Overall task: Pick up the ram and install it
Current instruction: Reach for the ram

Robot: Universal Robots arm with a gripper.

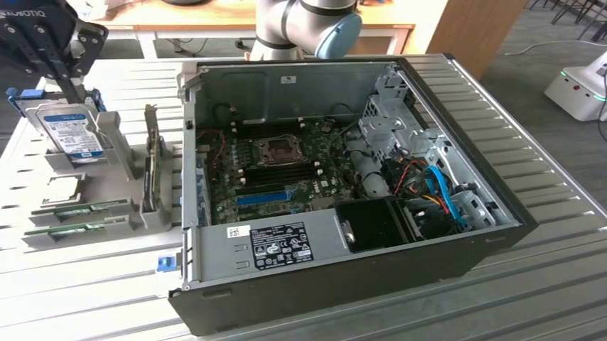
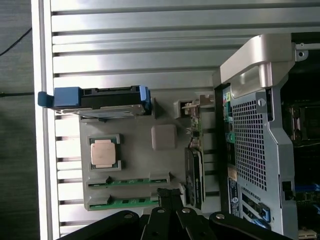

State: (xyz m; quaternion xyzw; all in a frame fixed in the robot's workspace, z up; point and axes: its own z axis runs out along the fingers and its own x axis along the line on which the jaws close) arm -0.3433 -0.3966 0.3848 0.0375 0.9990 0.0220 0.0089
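Holding the claw (image 2: 169, 196) shut and empty, hovering above the grey parts holder (image 2: 135, 125) on the slatted desk (image 2: 150, 60) — surveying from height, apparently. Seeing the ram (image 2: 127, 201) standing on edge in its holder slot, beside a twin stick (image 2: 132, 181) and near the CPU (image 2: 104, 152) — long edge up for an easy pinch. Noting the open PC case (image 1: 332, 284) just beside the holder, motherboard (image 1: 284, 170) bared for seating the stick.

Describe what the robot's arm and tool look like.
The arm is a silver-grey round tube with a light blue cap on its joint. The tool is black, built of flat linked bars with round pivot pins, and its body carries white ROBOTIQ lettering.
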